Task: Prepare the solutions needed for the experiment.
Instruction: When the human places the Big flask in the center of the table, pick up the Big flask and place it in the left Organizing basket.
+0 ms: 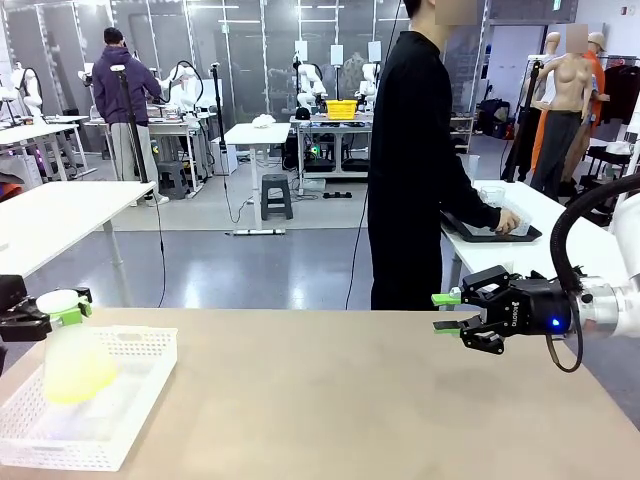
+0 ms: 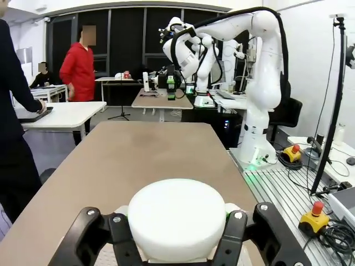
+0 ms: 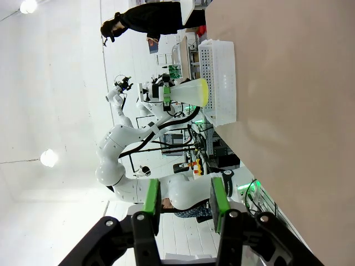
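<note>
Left tool (image 1: 55, 308) clamped on the white round cap of a frosted cone-shaped flask (image 1: 72, 358), lifted over a white perforated plastic basket (image 1: 120, 420) directly below the tool on the smooth tan desk (image 1: 350, 400). Yellow-green liquid (image 1: 78, 378) pools in the flask's wide base. Right tool (image 1: 447, 312), black with green pads, part-open, holding nothing, well apart from the flask; small white print on its body reads Robotiq.

Place: robotics lab | Signs: rows of white benches (image 1: 60, 215), white robot arms (image 2: 260, 72) at other stations, camera stands, emergency-stop buttons (image 2: 317, 208), cabling on floor
</note>
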### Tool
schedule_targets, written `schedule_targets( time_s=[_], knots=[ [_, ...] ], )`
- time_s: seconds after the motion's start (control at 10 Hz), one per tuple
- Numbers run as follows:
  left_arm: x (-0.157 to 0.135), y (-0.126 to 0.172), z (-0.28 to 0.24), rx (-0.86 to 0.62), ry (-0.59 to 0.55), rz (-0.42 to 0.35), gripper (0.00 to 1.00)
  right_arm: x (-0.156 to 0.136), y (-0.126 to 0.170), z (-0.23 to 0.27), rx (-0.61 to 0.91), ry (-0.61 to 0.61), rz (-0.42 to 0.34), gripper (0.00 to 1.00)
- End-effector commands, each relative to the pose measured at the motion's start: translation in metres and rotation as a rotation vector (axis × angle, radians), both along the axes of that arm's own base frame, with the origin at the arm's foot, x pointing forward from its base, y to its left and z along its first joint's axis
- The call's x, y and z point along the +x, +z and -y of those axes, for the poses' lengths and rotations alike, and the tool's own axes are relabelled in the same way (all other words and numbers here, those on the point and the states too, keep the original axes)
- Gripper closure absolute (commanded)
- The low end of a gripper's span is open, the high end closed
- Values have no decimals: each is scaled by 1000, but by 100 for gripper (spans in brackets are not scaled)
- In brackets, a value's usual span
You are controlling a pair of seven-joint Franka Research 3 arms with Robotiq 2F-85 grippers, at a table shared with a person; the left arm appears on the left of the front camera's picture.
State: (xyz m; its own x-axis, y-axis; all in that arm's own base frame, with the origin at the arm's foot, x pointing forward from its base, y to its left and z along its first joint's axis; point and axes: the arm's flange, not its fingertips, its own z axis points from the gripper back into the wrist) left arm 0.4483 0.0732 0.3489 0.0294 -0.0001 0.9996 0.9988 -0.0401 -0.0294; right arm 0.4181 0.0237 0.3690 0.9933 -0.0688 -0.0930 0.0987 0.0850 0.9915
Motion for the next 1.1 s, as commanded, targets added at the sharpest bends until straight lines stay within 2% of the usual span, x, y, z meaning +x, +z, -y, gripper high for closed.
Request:
schedule_targets(
  time_s=[0.0, 0.5, 0.7, 1.0],
  knots=[
    [-1, -8, 5, -17, 19, 55, 91, -1, 1, 0, -13, -1, 6, 53],
    [14, -56, 17, 53, 122, 142, 91, -1, 1, 0, -13, -1, 6, 53],
    [18, -70, 16, 19, 97, 173, 91, -1, 1, 0, -13, -1, 6, 53],
    [20, -81, 14, 22, 74, 180, 91, -1, 1, 0, -13, -1, 6, 53]
  ],
)
